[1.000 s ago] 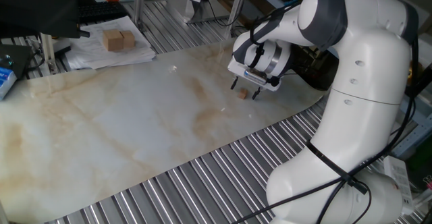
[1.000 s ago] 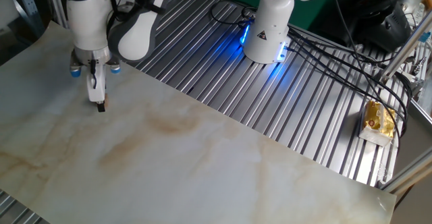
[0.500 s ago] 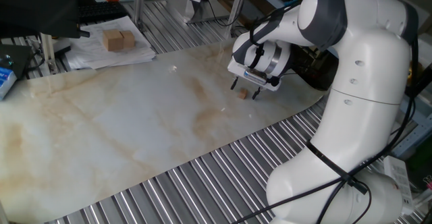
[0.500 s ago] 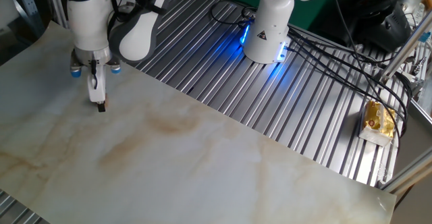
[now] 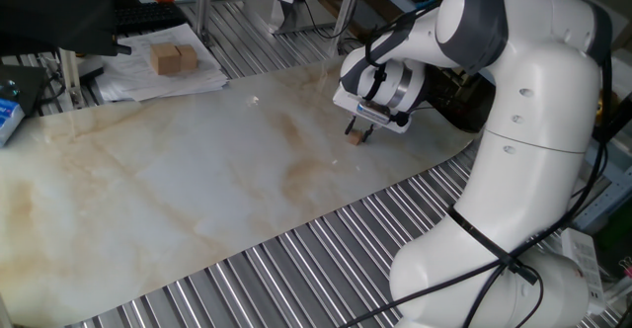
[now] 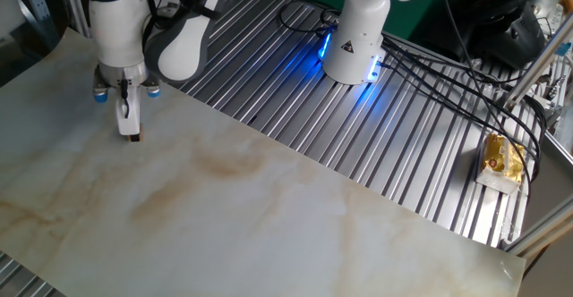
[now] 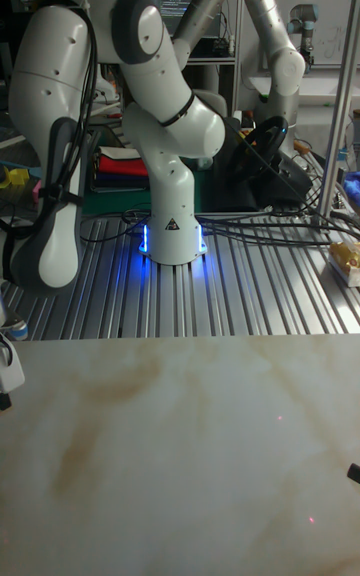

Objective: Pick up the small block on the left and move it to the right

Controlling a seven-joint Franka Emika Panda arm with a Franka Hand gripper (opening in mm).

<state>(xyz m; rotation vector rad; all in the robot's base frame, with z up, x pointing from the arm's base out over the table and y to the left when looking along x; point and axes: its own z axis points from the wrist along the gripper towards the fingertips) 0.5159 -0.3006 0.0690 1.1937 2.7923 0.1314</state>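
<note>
End effector (image 5: 356, 133): I see it low over the table (image 5: 178, 200), fingers pointing down and open around the small block (image 5: 354, 137), one on each side, starting to close. In the other fixed view the end effector (image 6: 131, 137) shows edge-on, fingertips at the surface; the block is partly hidden behind them there.

Small block: light-brown cube between the fingertips, resting on the table surface.

Table: pale marbled sheet with brownish streaks, spreading away from the end effector on all sides but one, where its edge lies near.

Ribbed metal surface (image 5: 296, 269): borders the sheet beyond that near edge.

Two larger tan blocks (image 5: 174, 58): well apart from the end effector, side by side and touching, on a stack of white papers (image 5: 148, 76) past the sheet's far edge.

Robot base (image 6: 354, 42): well apart from the end effector, lit blue at its foot.

Tall fixed view: I can make out only a sliver of the end effector at the left edge.
</note>
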